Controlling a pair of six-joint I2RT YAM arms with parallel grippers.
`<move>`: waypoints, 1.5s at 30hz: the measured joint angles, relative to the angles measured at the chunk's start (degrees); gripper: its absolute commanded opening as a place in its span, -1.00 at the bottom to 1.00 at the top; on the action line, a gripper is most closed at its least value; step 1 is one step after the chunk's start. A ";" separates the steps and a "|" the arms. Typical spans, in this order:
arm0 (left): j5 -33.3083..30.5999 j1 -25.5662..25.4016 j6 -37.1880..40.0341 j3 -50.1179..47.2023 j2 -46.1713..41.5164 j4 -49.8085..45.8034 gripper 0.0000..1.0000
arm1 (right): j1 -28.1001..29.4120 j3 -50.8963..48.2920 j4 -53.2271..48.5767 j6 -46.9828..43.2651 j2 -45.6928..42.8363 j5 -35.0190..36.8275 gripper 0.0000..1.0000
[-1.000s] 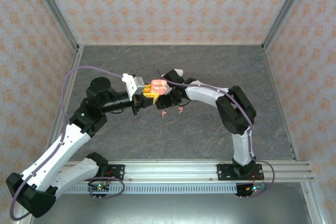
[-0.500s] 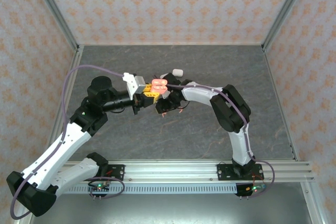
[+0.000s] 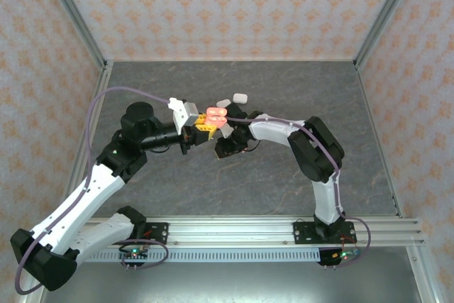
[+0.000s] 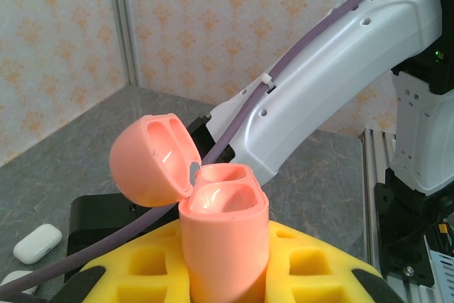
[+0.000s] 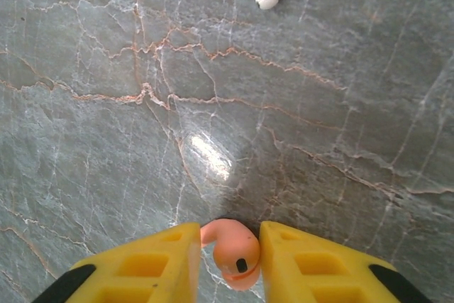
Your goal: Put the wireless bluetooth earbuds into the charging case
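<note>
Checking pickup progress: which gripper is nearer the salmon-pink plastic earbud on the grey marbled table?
Right. The right gripper straddles the salmon-pink plastic earbud, yellow fingers touching both its sides. The left gripper is off to one side, raised, clamping the open salmon-pink plastic case.

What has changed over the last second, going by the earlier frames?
The right hand came down from beside the open case to the table and closed around a salmon earbud lying there. The left hand kept holding the case, lid open, in much the same spot.
</note>
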 measured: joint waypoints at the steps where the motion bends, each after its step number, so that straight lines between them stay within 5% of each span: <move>1: 0.00 0.00 0.00 0.04 0.00 -0.04 -1.00 | 0.00 0.00 -0.02 0.00 0.00 0.09 -0.52; 10: -0.17 0.00 -0.02 0.74 0.04 -0.61 -1.00 | -0.15 -2.86 -0.76 0.52 -3.67 2.21 -0.60; 28: -0.15 -0.04 -4.87 0.74 7.93 5.35 -1.00 | -5.38 -10.82 2.86 -2.78 -50.10 15.08 -0.60; 45: -0.09 -1.57 -6.99 1.14 12.96 7.02 -1.00 | 1.46 -5.88 6.29 -11.61 -49.11 15.26 -0.60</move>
